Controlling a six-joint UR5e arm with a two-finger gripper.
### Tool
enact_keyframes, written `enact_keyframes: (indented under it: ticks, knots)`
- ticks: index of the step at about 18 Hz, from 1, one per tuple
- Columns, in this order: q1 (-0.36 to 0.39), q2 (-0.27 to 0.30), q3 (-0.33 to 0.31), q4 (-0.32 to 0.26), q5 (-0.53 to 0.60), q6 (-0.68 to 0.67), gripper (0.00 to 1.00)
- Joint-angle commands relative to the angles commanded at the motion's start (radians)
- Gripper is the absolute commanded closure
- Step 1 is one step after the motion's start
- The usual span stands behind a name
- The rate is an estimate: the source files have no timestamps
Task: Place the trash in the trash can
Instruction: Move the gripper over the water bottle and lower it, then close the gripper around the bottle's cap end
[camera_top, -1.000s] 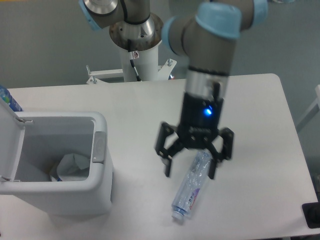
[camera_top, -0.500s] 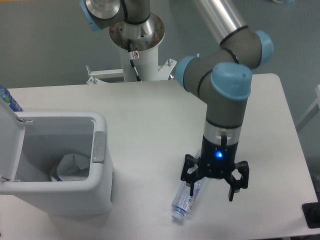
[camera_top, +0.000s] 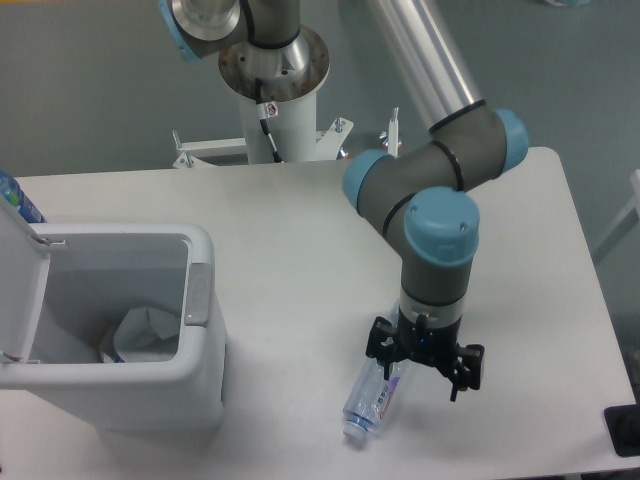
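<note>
Clear bottle (camera_top: 374, 398), blue-white label; white-grey bin (camera_top: 196, 385)

White table against a grey floor

A white table (camera_top: 290, 230) with rounded corners filled most of the frame, lit evenly, with soft shadows on its top. Behind it, across the upper part of the frame, lay a plain grey-green floor (camera_top: 90, 90). A white pedestal (camera_top: 280, 125) stood at the table's far edge, top centre, on a metal base bracket (camera_top: 215, 150).
</note>
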Motion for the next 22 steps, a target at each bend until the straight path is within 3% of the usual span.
enact_keyframes:
  ticks: [2,6,18,22]
  knots:
    - [-0.006,0.002,-0.005,-0.043,-0.005,-0.002,0.0]
    - [-0.032,-0.003,-0.021,-0.048,-0.005,-0.012,0.0]
    - [-0.037,-0.064,-0.021,-0.022,-0.002,-0.003,0.0]
    - [-0.037,-0.084,-0.021,0.024,0.003,-0.003,0.0]
